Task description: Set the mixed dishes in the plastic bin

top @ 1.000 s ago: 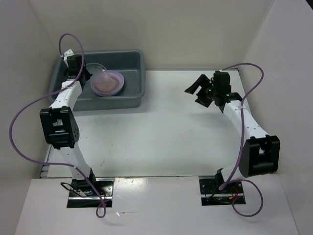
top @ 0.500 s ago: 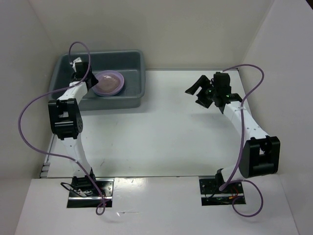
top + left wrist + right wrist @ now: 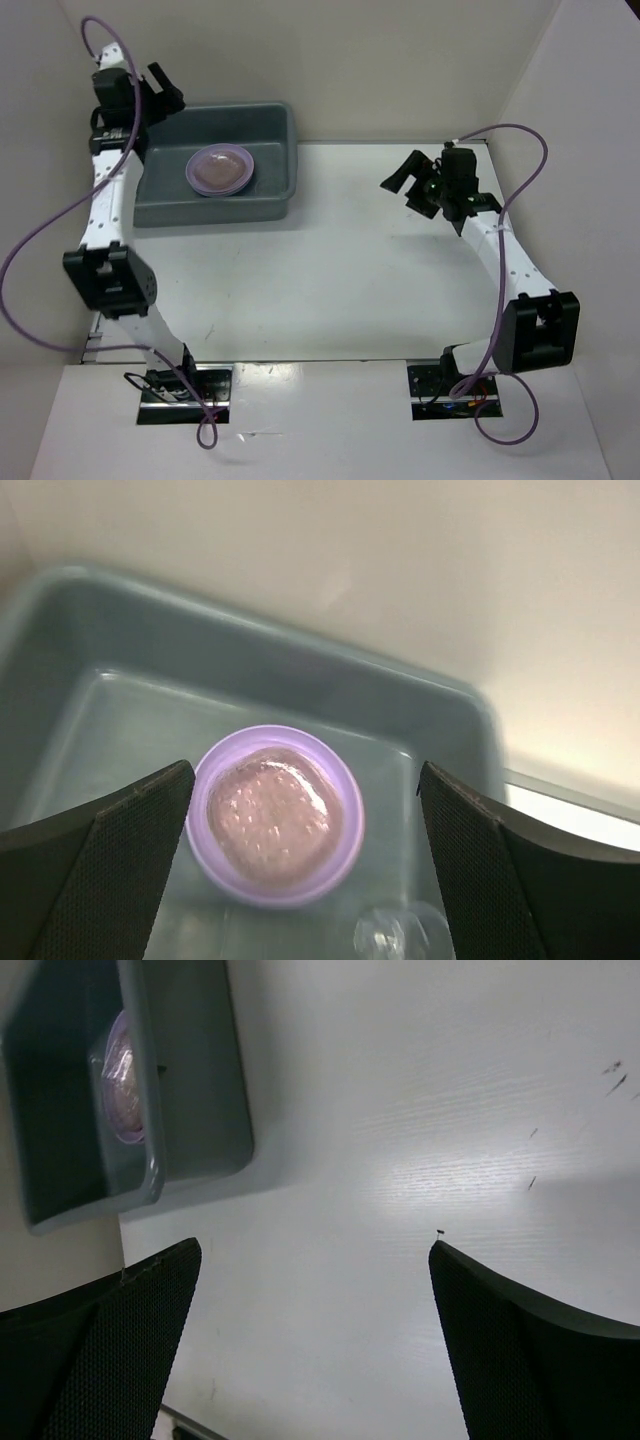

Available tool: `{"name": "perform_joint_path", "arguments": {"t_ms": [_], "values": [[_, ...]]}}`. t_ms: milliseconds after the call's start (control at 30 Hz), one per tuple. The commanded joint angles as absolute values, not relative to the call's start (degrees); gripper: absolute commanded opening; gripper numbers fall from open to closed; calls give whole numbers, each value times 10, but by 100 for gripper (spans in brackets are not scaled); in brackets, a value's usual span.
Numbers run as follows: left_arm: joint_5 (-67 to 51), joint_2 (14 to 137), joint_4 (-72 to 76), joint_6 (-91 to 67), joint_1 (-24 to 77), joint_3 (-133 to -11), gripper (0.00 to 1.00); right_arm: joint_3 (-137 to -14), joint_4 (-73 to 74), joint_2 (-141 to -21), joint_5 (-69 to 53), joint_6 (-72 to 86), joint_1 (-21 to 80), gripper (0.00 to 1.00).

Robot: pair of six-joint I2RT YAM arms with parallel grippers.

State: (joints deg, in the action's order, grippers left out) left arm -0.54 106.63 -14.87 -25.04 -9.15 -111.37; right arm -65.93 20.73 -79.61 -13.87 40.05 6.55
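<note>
The dark gray plastic bin stands at the back left of the table. Inside it lies a lavender plate with a tan speckled dish resting in it. A small clear cup sits on the bin floor beside the plate. My left gripper hangs open, raised above the bin's back left corner, with nothing between its fingers. My right gripper is open and empty above the bare table at the right. Its wrist view shows the bin and the plate at the upper left.
White walls close in the table at the back and on both sides. The bin sits close to the left wall and the back wall. The white tabletop stretches between the bin and the right arm.
My left gripper opened, left the clear cup in the bin, and rose up and back out of the bin. The right gripper opened slightly wider, staying in place.
</note>
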Motion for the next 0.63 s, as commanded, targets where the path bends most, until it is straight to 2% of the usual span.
{"name": "perform_joint_path", "arguments": {"t_ms": [0, 100, 267, 433, 600], "values": [[-66, 955, -185, -214, -96, -1032, 100, -671, 199, -734, -147, 334, 63, 100], [-76, 876, -147, -232, -96, -882, 100, -643, 193, -688, -183, 327, 58, 100], [-76, 788, -91, -295, -96, -750, 100, -596, 210, -592, -207, 335, 53, 100], [21, 668, -64, -360, -96, -646, 100, -491, 222, -404, -163, 383, 53, 100], [71, 608, -65, -399, -96, -562, 100, -465, 273, -299, -81, 396, 53, 100]]}}
